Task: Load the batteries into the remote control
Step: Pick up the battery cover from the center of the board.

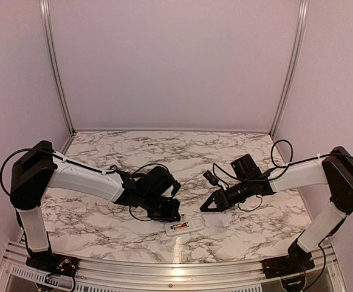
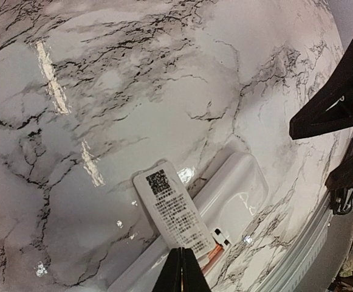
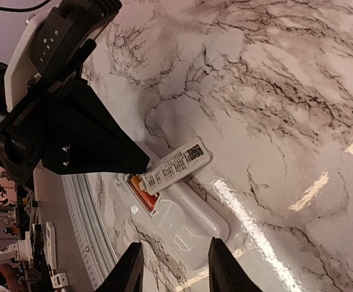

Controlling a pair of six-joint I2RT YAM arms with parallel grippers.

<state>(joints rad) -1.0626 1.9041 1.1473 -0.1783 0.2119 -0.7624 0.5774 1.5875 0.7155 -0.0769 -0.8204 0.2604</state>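
The step in hand looks like seating the thin white rectangular cover [image 2: 175,210], printed with a code and small text, over the recess of the small white plastic remote control [image 1: 185,227]. The remote control lies back-up on the marble-patterned table [image 1: 164,152] near its front edge, between the 2 arms. To do this well, the left gripper [image 2: 182,274] should bring the cover square to the recess — at present it lies skewed across the body, 1 end sticking out past the side — then slide it along the remote's length rather than press on a corner. The coppery-orange cylindrical batteries [image 3: 142,185] show in the recess beside the cover's near end; how many sit there cannot be told. The left gripper's jaws are pressed together with the tip right at that end — whether they pinch its thin edge is unclear. The right gripper [image 3: 176,267] hangs just beside the remote, jaws spread with nothing between them, well placed to steady the body.
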